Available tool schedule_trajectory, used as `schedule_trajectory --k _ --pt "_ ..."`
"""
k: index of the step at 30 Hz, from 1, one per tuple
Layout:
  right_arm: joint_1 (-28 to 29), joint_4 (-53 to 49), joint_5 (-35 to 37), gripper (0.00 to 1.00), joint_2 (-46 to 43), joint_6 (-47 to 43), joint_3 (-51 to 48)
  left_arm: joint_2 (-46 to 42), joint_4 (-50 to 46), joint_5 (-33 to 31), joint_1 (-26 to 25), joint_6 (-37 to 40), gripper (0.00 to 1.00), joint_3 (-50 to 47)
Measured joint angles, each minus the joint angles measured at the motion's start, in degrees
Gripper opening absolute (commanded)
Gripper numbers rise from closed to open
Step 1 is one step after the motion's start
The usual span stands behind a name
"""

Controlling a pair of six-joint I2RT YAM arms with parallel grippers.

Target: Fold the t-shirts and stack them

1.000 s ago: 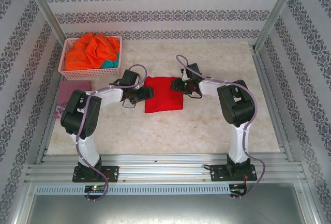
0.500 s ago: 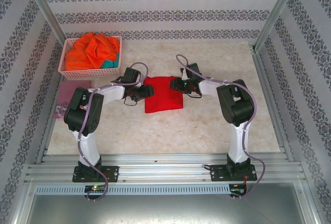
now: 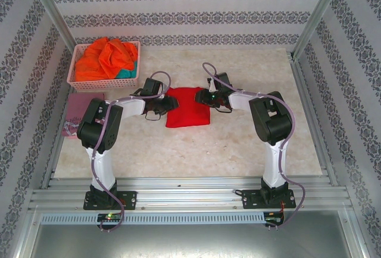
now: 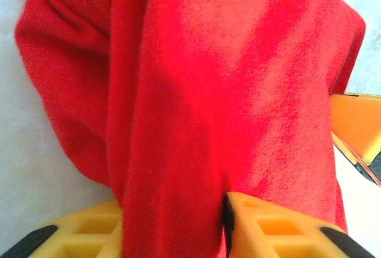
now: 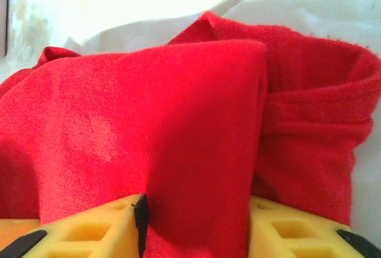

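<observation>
Your left gripper (image 3: pixel 165 109) and right gripper (image 3: pixel 202 98) each pinch an opposite side edge of the red t-shirt (image 3: pixel 187 115), lying mid table (image 3: pixel 238 148). Bare tabletop in front, pink basket (image 3: pixel 74 83) well apart back-left.

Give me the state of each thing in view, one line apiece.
red t-shirt: folded roughly square on the table, pinched at both side edges.
left end effector: shut on the red t-shirt's left edge.
right end effector: shut on its right edge.
pink basket: upright, holding unfolded shirts.
orange t-shirts: crumpled in the basket.
teal t-shirt: crumpled beneath them.
maroon t-shirt: folded, flat at the table's left edge.
</observation>
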Motion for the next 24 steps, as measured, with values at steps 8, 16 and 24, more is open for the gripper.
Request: schedule_trajectory --k 8,16,24 --pt "0.0 0.98 -0.39 0.54 -0.39 -0.04 -0.68 0.48 0.26 -0.02 0.26 0.02 0.0 0.0" --pt "0.02 3.67 -2.34 0.88 -7.13 -3.96 -8.11 -0.04 -3.76 -1.68 2.1 6.82 0.0 0.63" --pt "1.68 11.17 -4.07 0.92 -13.62 -12.04 -13.6 -5.9 -13.68 -8.24 6.14 17.62 0.0 0.68"
